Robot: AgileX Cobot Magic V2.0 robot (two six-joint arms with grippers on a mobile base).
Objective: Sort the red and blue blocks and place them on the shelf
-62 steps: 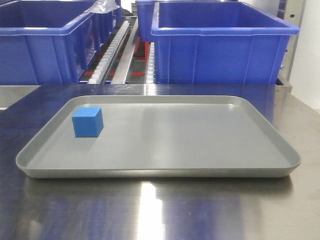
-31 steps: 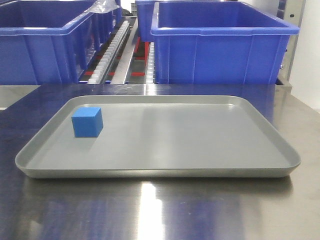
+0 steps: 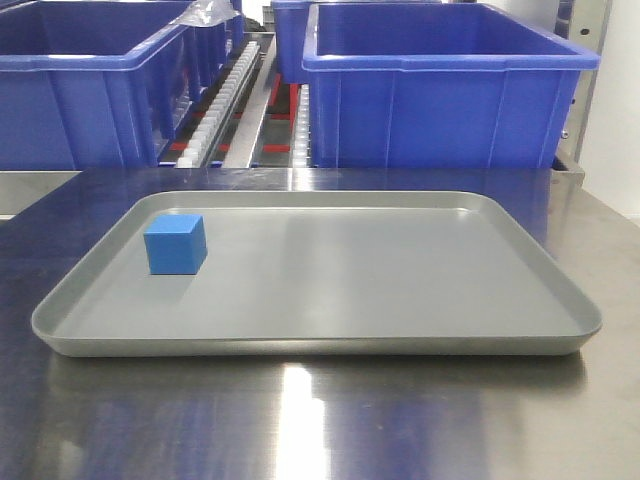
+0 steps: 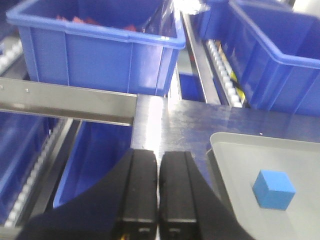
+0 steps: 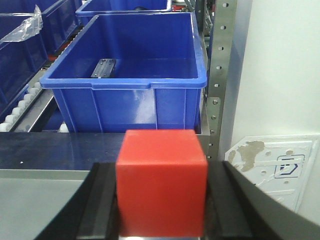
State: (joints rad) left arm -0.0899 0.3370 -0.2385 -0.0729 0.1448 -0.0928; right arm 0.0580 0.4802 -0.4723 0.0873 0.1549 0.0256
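Red matte cube [image 5: 161,175] sits clamped in the right gripper [image 5: 161,210], beside the shallow grey tray [image 3: 400,300] on the steel counter [image 3: 300,420]. A mid-blue matte cube [image 3: 175,244] rests near the tray's far-left corner. The left gripper [image 4: 158,190] is pressed together, empty. A high release could bounce the red cube over the low rim.

Shiny steel table [image 3: 300,430] up front caught a bright glare, big blue bins [image 3: 440,100] sat behind it beside a roller track [image 3: 225,95], plain white wall [image 5: 280,65] far right.
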